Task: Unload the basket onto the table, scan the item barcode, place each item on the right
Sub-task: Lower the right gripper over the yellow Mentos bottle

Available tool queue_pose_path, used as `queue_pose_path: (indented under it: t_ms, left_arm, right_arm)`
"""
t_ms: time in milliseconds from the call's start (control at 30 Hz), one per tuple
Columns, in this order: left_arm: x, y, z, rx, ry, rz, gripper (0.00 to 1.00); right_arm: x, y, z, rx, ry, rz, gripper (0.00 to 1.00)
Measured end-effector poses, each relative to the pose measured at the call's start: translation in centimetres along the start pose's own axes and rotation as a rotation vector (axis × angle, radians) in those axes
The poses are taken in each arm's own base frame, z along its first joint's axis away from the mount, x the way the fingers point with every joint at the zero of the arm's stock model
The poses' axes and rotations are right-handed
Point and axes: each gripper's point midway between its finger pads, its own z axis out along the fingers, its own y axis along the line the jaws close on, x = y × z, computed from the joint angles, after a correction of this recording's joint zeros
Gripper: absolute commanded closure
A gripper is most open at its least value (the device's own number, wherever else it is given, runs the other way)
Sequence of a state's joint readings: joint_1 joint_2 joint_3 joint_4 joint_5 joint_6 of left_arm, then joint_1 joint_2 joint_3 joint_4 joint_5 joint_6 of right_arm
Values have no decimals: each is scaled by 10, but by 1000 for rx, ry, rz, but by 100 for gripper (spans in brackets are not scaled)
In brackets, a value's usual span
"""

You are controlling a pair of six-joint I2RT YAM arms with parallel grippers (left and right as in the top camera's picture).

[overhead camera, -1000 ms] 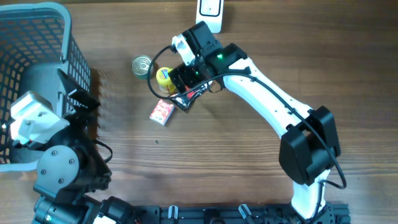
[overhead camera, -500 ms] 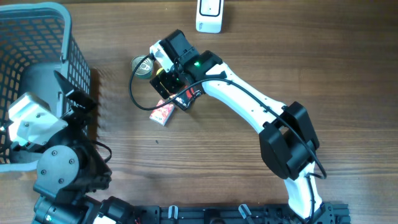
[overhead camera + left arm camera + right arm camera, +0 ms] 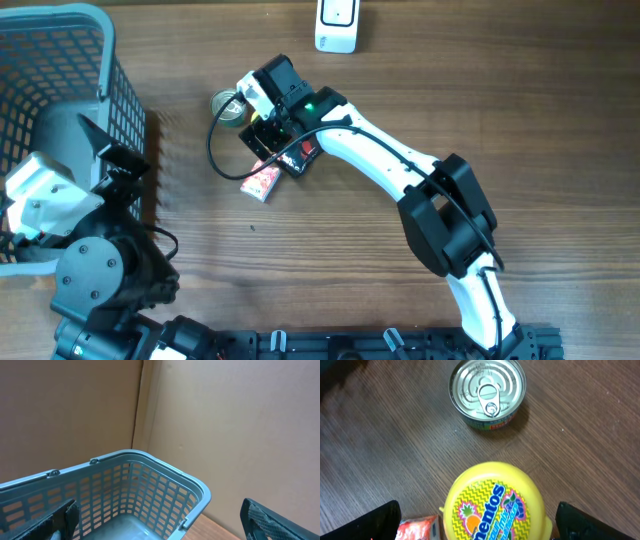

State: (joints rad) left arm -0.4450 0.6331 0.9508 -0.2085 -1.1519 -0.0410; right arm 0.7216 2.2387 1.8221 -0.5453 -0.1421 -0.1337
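My right gripper [image 3: 482,525] hangs open above a round yellow Mentos tub [image 3: 495,502] that lies flat on the wooden table, one finger on either side of it and neither touching it. In the overhead view that gripper [image 3: 264,128] covers the tub. Just beyond the tub stands a small tin can [image 3: 487,392] with a ring pull, also seen beside the gripper from overhead [image 3: 228,105]. A red packet [image 3: 417,527] lies by the left finger. No barcode shows. My left gripper [image 3: 165,525] is open and empty over the basket.
A grey-blue plastic basket [image 3: 60,80] fills the far left and looks empty in the left wrist view [image 3: 150,485]. A small red-and-white box [image 3: 261,181] and a dark red packet [image 3: 303,155] lie by the right gripper. A white device [image 3: 337,25] stands at the back edge.
The right arm has swung left, from over the dark red packet to over the yellow tub next to the can. The left arm has not moved.
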Motion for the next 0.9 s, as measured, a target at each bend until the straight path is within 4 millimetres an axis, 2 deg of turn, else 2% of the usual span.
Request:
queue_pose_path:
  t_ms: [267, 400, 500, 633, 767, 833, 900]
  left_arm:
    - [0, 1, 0, -3, 0, 0, 0]
    - [0, 1, 0, -3, 0, 0, 0]
    - [0, 1, 0, -3, 0, 0, 0]
    - [0, 1, 0, -3, 0, 0, 0]
    - [0, 1, 0, -3, 0, 0, 0]
    - [0, 1, 0, -3, 0, 0, 0]
    - [0, 1, 0, -3, 0, 0, 0]
  right_arm:
    - [1, -1, 16, -5, -14, -6, 0]
    - [-2, -2, 18, -2, -27, -8, 1]
    - [-2, -3, 18, 3, -29, -10, 9]
    - [0, -4, 18, 12, -22, -15, 25]
    - [1, -4, 18, 12, -15, -16, 26]
    - [2, -4, 18, 12, -14, -16, 16]
    - [3, -4, 18, 11, -7, -14, 15]
